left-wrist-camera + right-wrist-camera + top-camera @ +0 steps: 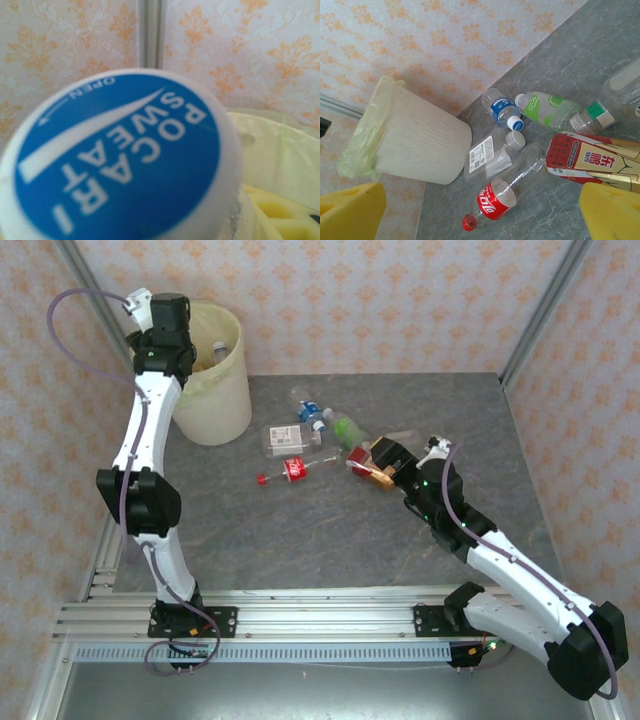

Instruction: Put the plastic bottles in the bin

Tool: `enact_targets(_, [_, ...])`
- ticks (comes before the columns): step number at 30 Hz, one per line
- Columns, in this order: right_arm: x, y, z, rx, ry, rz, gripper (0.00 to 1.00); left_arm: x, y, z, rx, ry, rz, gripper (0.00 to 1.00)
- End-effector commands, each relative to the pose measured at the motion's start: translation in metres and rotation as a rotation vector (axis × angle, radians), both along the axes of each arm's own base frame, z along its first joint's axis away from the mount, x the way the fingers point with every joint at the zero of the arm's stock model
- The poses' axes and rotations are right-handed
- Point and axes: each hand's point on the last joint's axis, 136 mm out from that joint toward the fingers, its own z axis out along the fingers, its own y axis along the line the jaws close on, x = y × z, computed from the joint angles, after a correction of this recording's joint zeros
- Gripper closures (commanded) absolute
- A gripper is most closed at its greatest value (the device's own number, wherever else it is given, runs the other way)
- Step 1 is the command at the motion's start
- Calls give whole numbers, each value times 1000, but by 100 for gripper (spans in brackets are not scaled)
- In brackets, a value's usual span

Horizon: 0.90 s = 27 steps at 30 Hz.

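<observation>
Left gripper [168, 328] over bin [215, 405] at 11 o'clock on table [300, 540]. Blue-capped bottle [117, 160] hard against its camera; grip can't be told. Right gripper [372, 466] spread wide, empty, above red-gold bottle [590, 162]. Loose bottles [300, 435] at its 9 o'clock.

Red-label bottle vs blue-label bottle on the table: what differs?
Label: the red-label bottle has a red band, the blue-label bottle a blue one. Cap: red on the red-label bottle, blue-topped on the blue-label bottle. Pose, top view: the red-label bottle's cap points left, the blue-label bottle's toward the near edge. Both are clear, capped and lying on the table, outside the bin.
</observation>
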Motion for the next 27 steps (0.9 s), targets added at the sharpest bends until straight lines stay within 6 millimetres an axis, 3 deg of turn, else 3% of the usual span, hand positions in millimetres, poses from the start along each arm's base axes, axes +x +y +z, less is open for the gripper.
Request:
enact_targets(1, [-1,-2,12,-16,-32,-2,1,-20,18,-1,-3,79,98,21])
enact_targets(6, [-1,-2,9,-21,-24,0,1,-21,15,11,-41,67,84,7])
enact_targets(16, [-1,-3,4,-27,-19,-9,1,-29,-29,35,-248,-66,-121,0])
enact_targets(18, [-1,-4,3,-34,-19,-12,1,-38,-43,49,-286,-123,-179,0])
enact_targets(21, [0,-7,-2,-52,-16,-24,1,-46,-67,54,-321,-162,-277,0])
enact_targets(27, [-1,-3,-19,-235,-57,53,1,-84,-102,49,-309,-179,-337,0])
